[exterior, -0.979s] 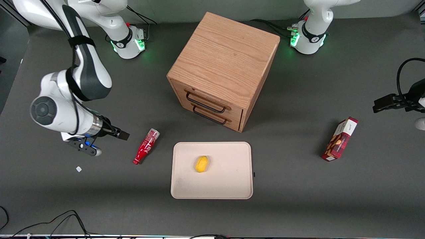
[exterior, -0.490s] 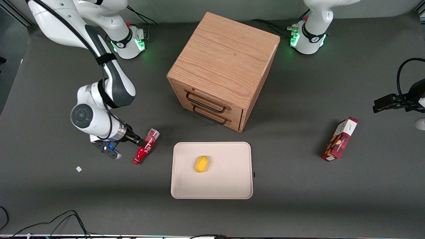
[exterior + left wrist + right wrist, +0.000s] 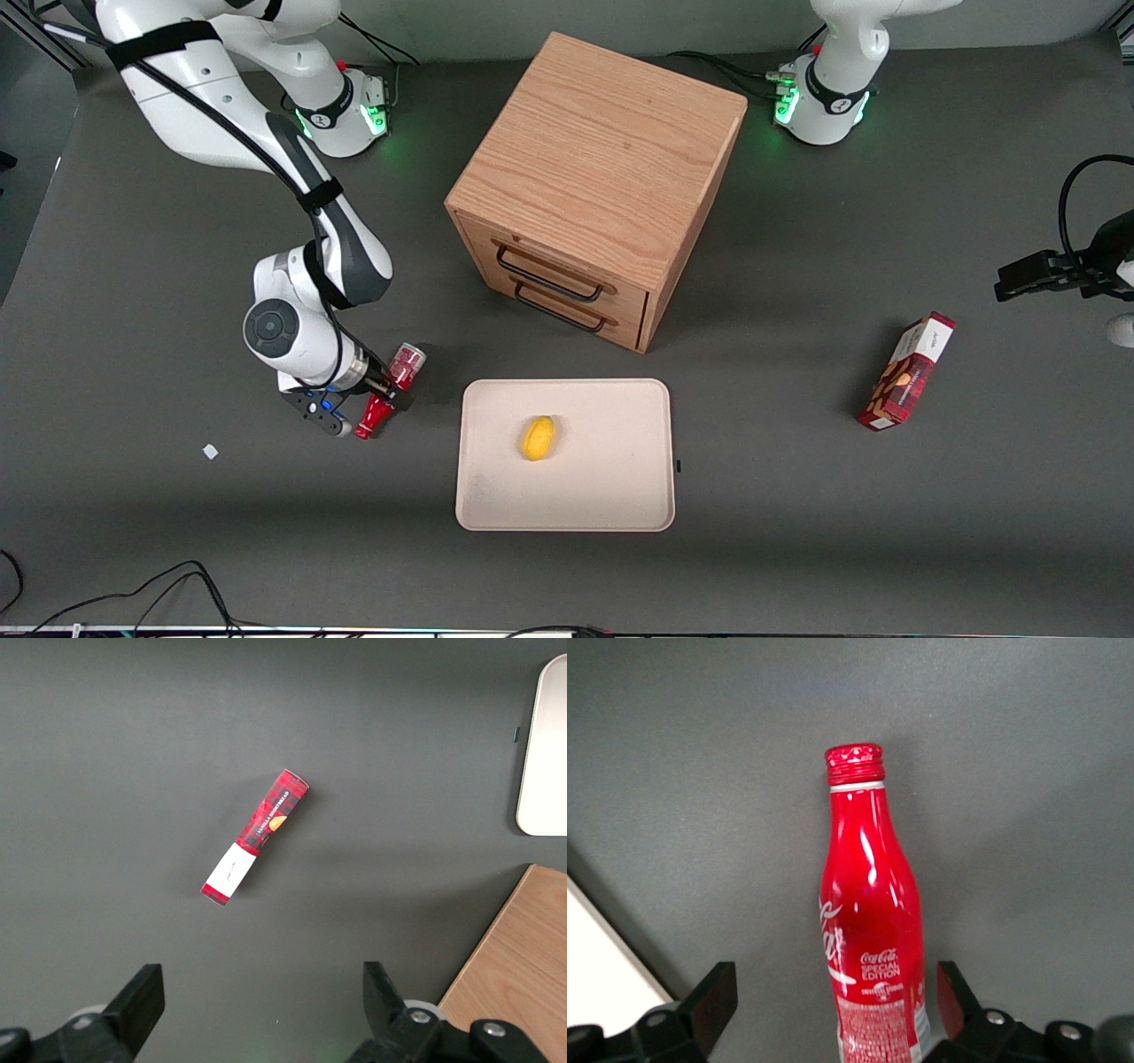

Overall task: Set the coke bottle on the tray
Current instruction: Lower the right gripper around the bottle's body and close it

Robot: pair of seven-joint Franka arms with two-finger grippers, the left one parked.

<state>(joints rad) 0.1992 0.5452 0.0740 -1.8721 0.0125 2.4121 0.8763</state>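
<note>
The coke bottle (image 3: 407,361) is slim and red with white script, and it lies on its side on the dark table beside the tray (image 3: 620,496), toward the working arm's end. Its red cap (image 3: 854,760) points toward the front camera. My right gripper (image 3: 387,392) is low over the bottle's body and stands open. The body (image 3: 873,930) lies between its two black fingers (image 3: 716,994), closer to one of them than the other. The cream tray is flat with a low rim, and one corner (image 3: 589,970) shows in the right wrist view.
A yellow lemon-like thing (image 3: 538,438) lies on the tray. A wooden two-drawer cabinet (image 3: 602,186) stands farther from the front camera than the tray. A red snack box (image 3: 908,370) lies toward the parked arm's end. A small white scrap (image 3: 210,451) lies near the working arm.
The right arm has swung in from its end of the table, and the gripper, which was apart from the bottle, now straddles it. The bottle has not moved.
</note>
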